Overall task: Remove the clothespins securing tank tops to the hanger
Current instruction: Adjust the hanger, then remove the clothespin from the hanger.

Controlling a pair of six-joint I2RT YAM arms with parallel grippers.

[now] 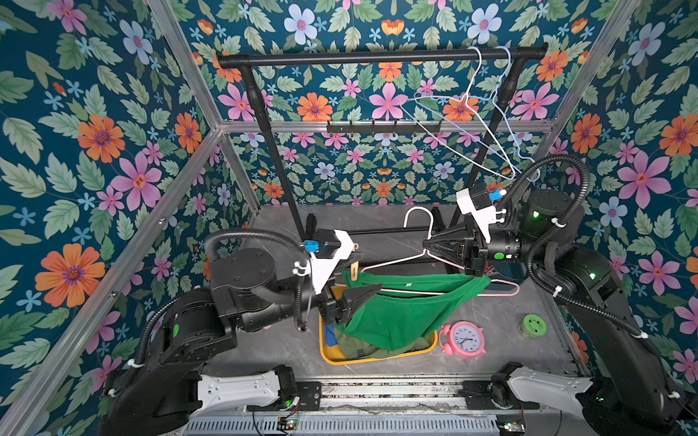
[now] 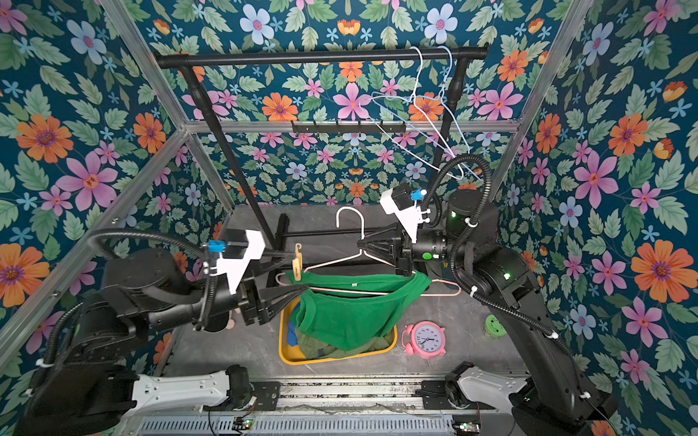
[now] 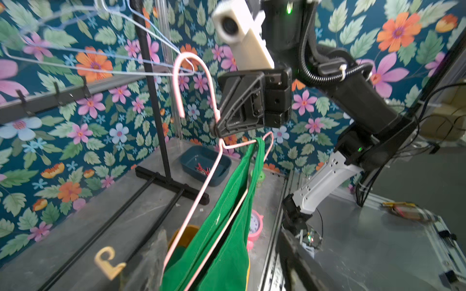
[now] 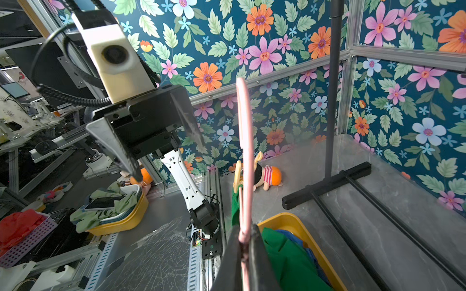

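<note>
My right gripper (image 1: 425, 247) is shut on the neck of a pink wire hanger (image 2: 340, 260), holding it above the table. A bright green tank top (image 1: 396, 313) drapes over the hanger and sags into a yellow basket (image 1: 328, 355), where blue (image 4: 295, 236) and olive (image 1: 359, 349) tank tops lie. A peach clothespin (image 2: 297, 260) stands at the hanger's left shoulder on the green hem. My left gripper (image 2: 300, 273) is open, its fingers either side of that shoulder and the clothespin. Red clothespins (image 3: 203, 168) lie in a dark blue tray (image 3: 222, 166).
A black clothes rack (image 1: 377, 56) stands at the back with two empty wire hangers (image 1: 468, 105). A pink alarm clock (image 1: 466, 339) and a green round item (image 1: 534, 326) sit right of the basket. A small doll (image 4: 264, 176) lies at the left wall.
</note>
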